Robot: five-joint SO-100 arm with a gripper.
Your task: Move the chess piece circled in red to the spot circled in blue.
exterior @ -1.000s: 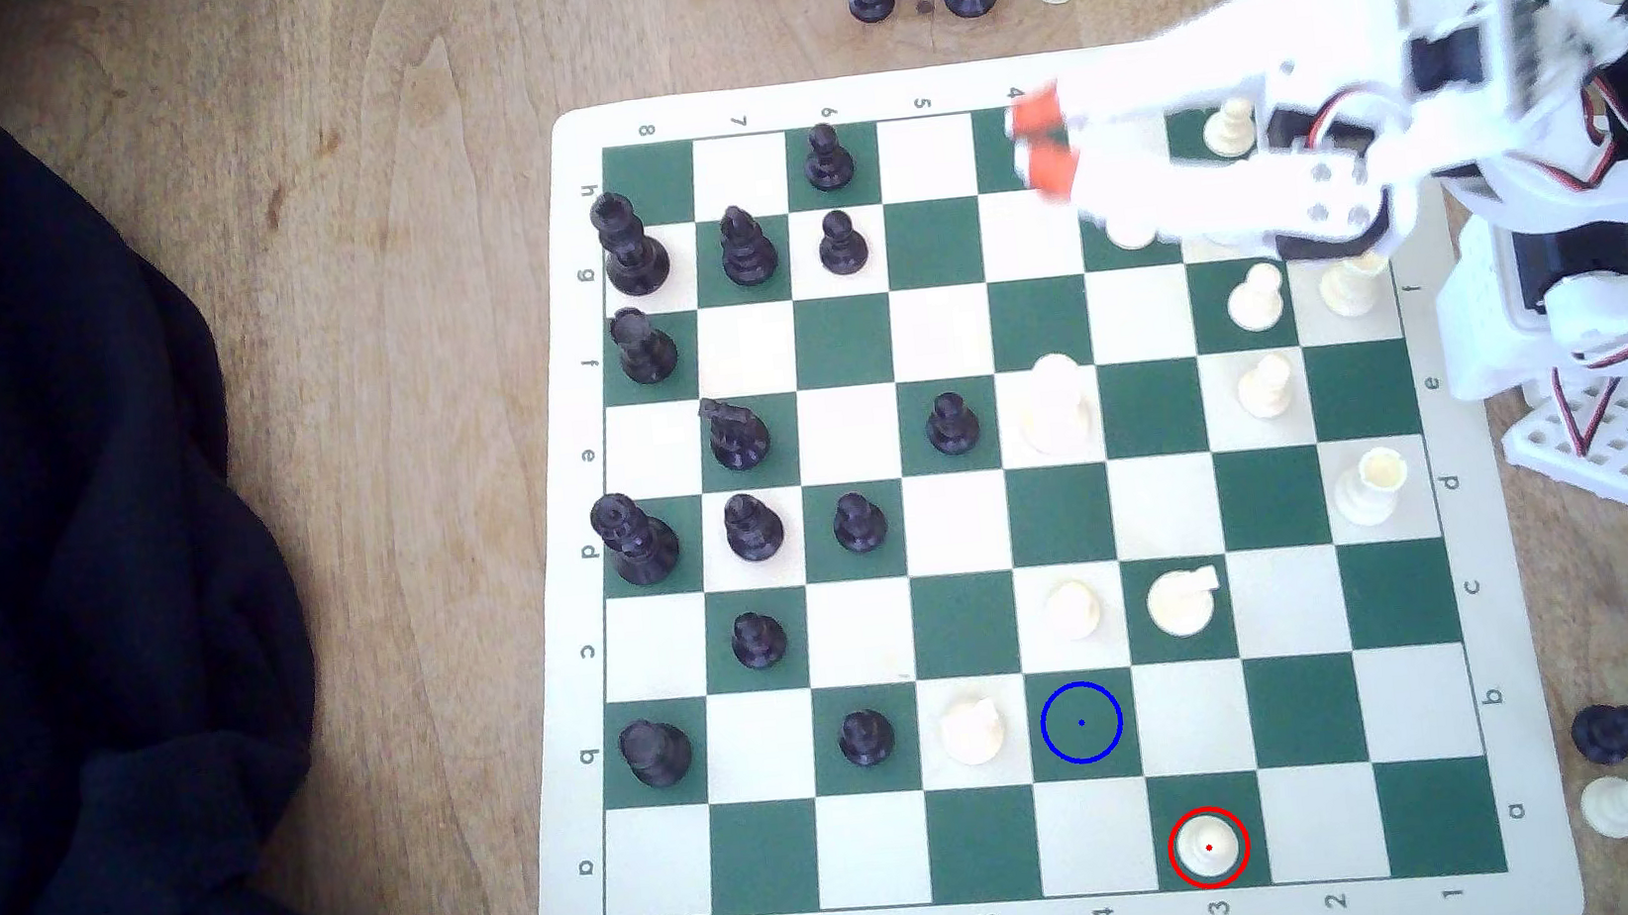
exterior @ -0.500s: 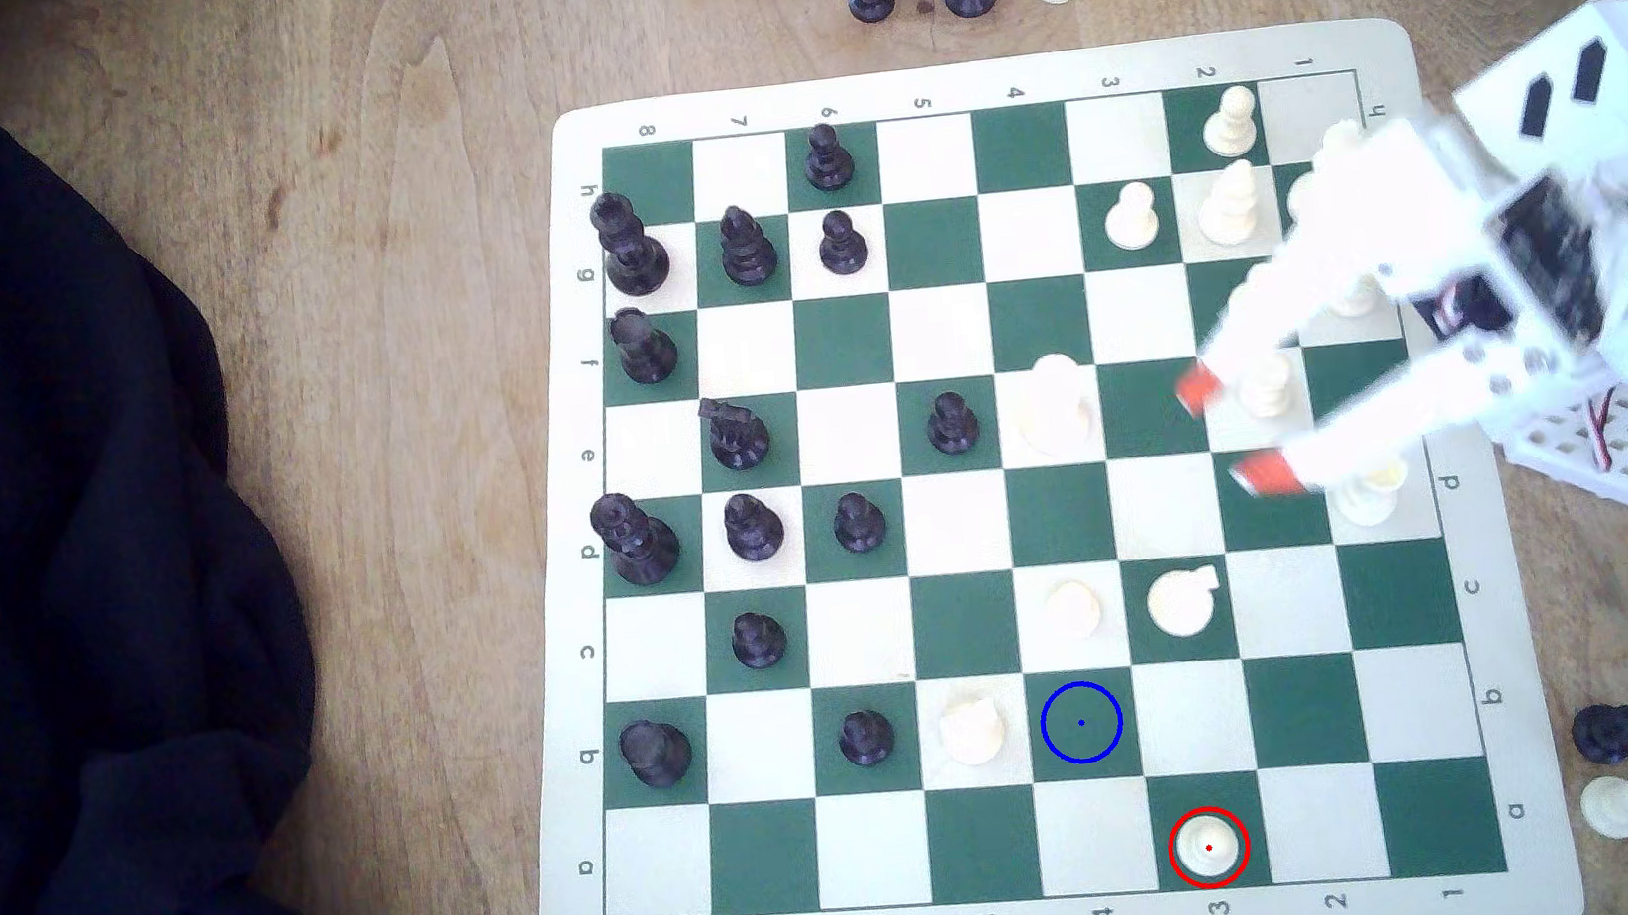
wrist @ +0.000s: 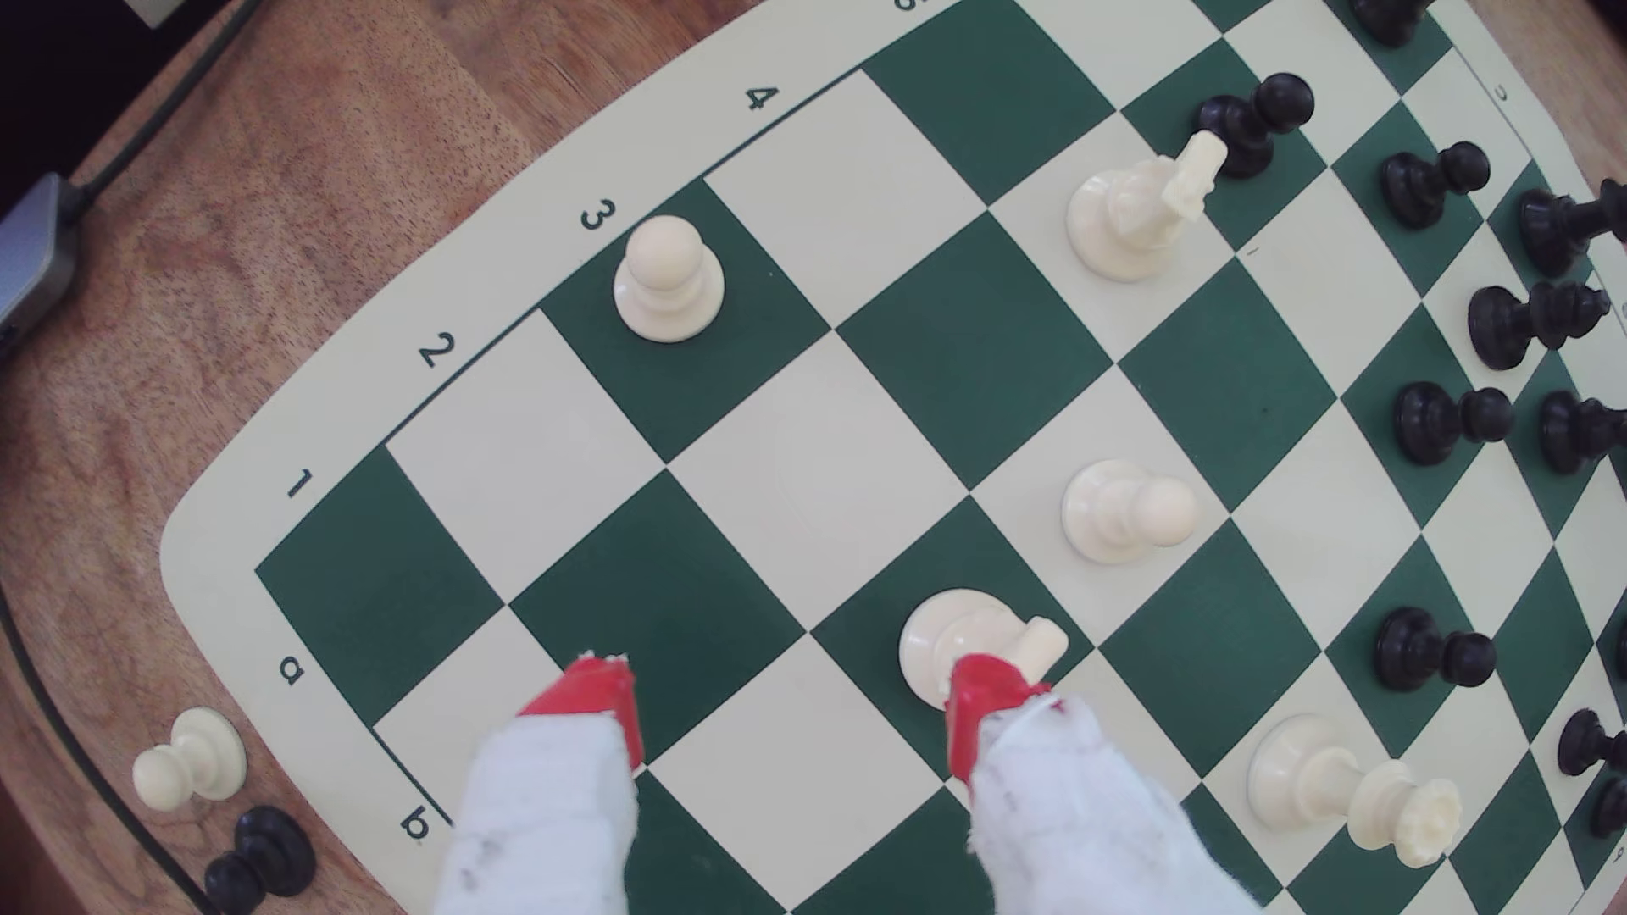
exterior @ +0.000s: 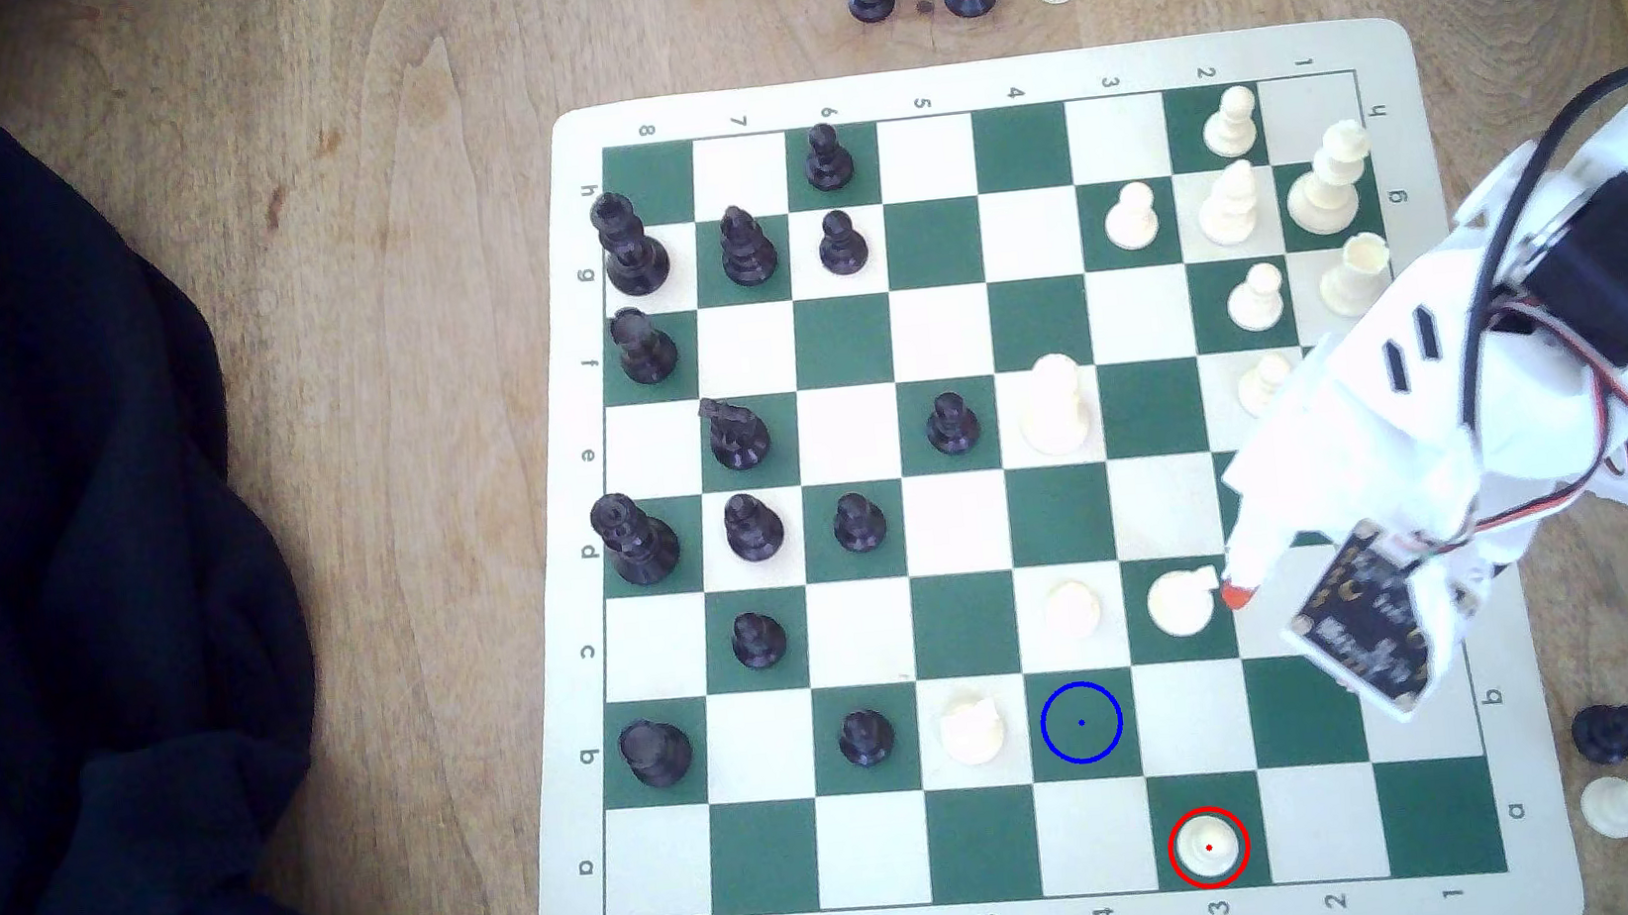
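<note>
Low in the exterior view, right of centre, the chess piece (exterior: 1208, 845) stands upright in its red ring on the green square at the board's bottom edge; the wrist view has it at upper left (wrist: 667, 280). The spot (exterior: 1080, 722), blue-ringed, lies one square diagonally up and left of it, bare. The gripper (wrist: 788, 717) hangs well short of the pawn, its red-tipped fingers (wrist: 592, 702) spread wide and holding nothing; one tip sits just over the white knight (exterior: 1180, 600). To do this reach well, I judge the fingers should clear that knight, travel on to the pawn, straddle its head and drop low before closing. The chessboard (exterior: 980, 82) is a flat mat on a wooden counter (exterior: 369, 170), with a dark cloth (exterior: 56, 572) at the frame's left.
</note>
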